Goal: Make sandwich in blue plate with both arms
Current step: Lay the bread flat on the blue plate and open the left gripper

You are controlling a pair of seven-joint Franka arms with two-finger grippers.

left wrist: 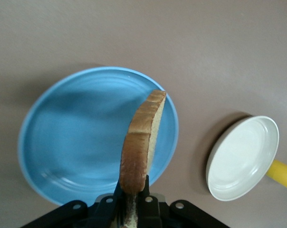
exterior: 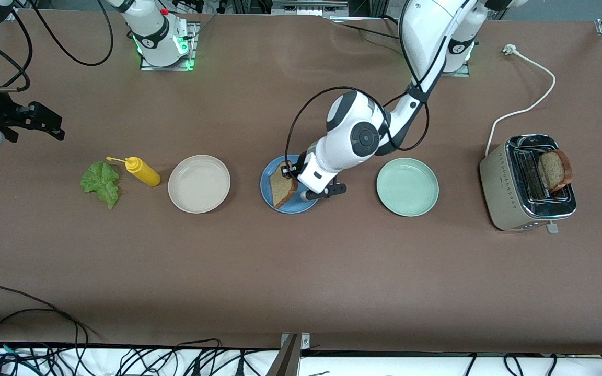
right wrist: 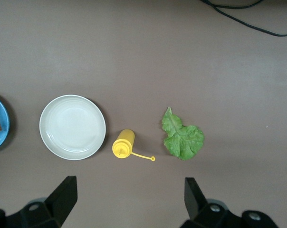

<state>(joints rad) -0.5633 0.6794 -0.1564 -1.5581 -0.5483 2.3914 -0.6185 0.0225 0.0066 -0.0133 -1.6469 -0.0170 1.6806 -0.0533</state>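
Note:
The blue plate [exterior: 301, 204] lies at the middle of the table. My left gripper [exterior: 290, 172] hangs over it, shut on one edge of a brown bread slice [exterior: 281, 189]. In the left wrist view the slice [left wrist: 142, 137] stands on edge between the fingers of the left gripper [left wrist: 134, 187], above the plate [left wrist: 77, 137]. A second bread slice [exterior: 554, 169] sticks out of the toaster [exterior: 510, 193]. The lettuce leaf [exterior: 101, 183] lies flat at the right arm's end. My right gripper [exterior: 39, 122] is open and empty, high above that end; its view shows the lettuce [right wrist: 183, 137].
A yellow squeeze bottle [exterior: 143, 171] lies beside the lettuce. A cream-white plate [exterior: 199, 184] sits between the bottle and the blue plate. A mint-green plate [exterior: 407, 186] sits toward the left arm's end. The toaster's white cord [exterior: 531, 104] runs toward the bases.

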